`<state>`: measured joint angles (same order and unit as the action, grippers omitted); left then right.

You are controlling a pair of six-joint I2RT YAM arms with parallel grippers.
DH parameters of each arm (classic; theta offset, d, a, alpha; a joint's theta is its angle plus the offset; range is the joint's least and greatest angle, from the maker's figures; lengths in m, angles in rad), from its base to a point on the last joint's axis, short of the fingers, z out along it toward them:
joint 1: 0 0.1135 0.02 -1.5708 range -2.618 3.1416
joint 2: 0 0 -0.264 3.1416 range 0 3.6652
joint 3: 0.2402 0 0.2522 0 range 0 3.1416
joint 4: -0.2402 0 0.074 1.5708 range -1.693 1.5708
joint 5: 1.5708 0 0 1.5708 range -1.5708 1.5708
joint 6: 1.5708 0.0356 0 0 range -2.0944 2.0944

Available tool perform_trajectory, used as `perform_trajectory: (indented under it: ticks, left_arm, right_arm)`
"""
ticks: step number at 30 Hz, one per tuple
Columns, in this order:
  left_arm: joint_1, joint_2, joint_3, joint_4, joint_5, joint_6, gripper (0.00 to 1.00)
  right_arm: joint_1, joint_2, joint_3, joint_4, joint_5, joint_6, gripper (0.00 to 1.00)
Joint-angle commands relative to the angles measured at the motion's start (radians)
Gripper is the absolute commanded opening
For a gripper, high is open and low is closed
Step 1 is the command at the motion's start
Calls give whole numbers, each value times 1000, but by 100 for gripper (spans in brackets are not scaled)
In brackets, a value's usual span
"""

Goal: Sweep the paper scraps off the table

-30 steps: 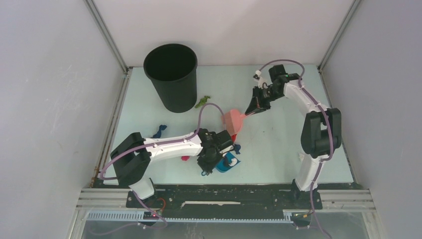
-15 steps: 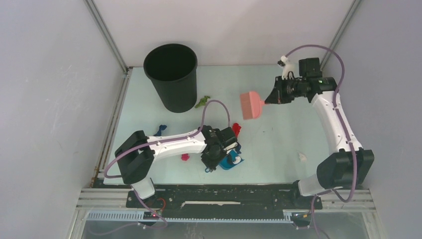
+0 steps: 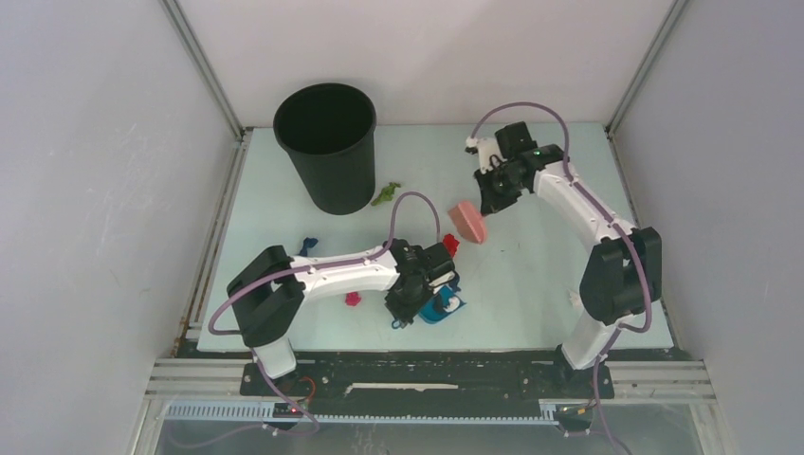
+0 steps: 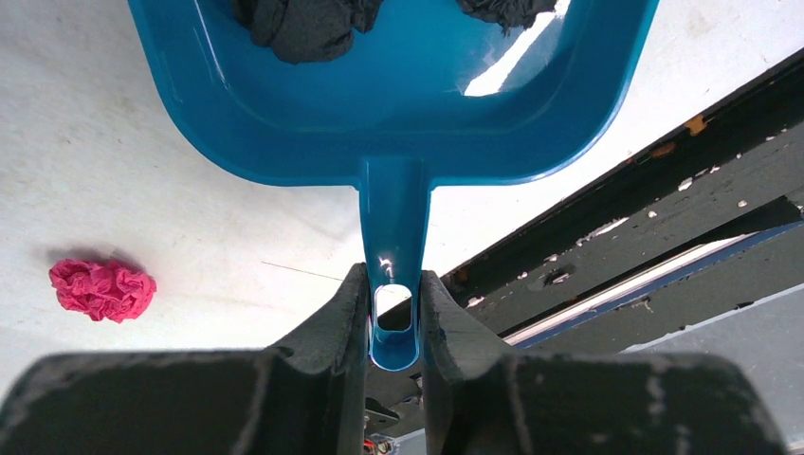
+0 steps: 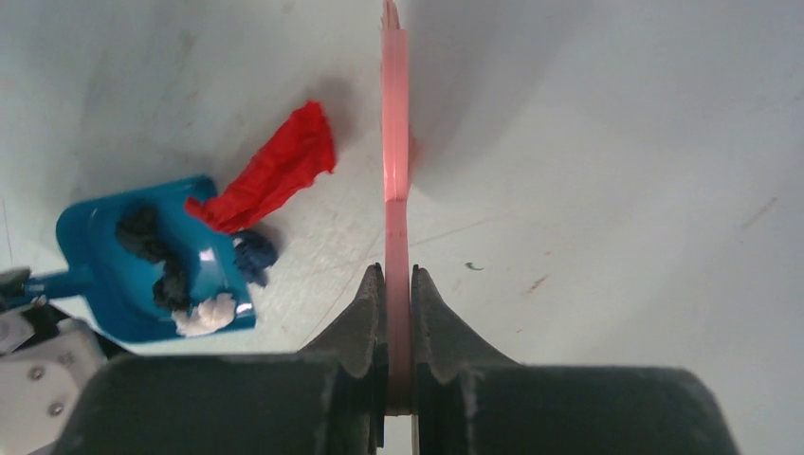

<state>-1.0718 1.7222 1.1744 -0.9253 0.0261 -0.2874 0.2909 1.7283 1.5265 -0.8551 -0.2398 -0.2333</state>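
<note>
My left gripper [image 3: 410,311] [image 4: 393,284] is shut on the handle of the blue dustpan [image 3: 441,308] [image 4: 398,123], which lies on the table [image 3: 531,275] near its front edge. Black scraps [image 4: 303,24] and a white bit [image 5: 210,313] lie in the pan. My right gripper [image 3: 493,196] [image 5: 398,275] is shut on the pink brush [image 3: 468,220] [image 5: 395,114], whose head is down on the table just right of a red scrap [image 3: 449,245] [image 5: 275,180]. A dark blue scrap [image 5: 254,254] lies at the pan's mouth. A magenta scrap [image 3: 353,300] [image 4: 102,289] lies left of the pan.
A black bin [image 3: 327,142] stands at the back left. A green scrap [image 3: 386,194] lies beside it and a blue scrap [image 3: 305,248] lies near the left arm. A small white bit [image 3: 574,298] lies by the right arm's base. A black rail [image 4: 664,218] edges the front.
The right arm first swung the brush up and back to the right, then brought it down and left beside the red scrap. The left arm and dustpan shifted slightly right.
</note>
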Motion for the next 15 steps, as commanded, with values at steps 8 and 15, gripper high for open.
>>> perform_trajectory:
  ticks: [8,15]
  left_arm:
    - [39,38,88,23,-67,36,0]
    - [39,41,96,79,-57,30,0]
  right_arm:
    - [112,-155,-119,-188,-75,-79,0]
    - [120,-192,-140,-204,-143,-12,0]
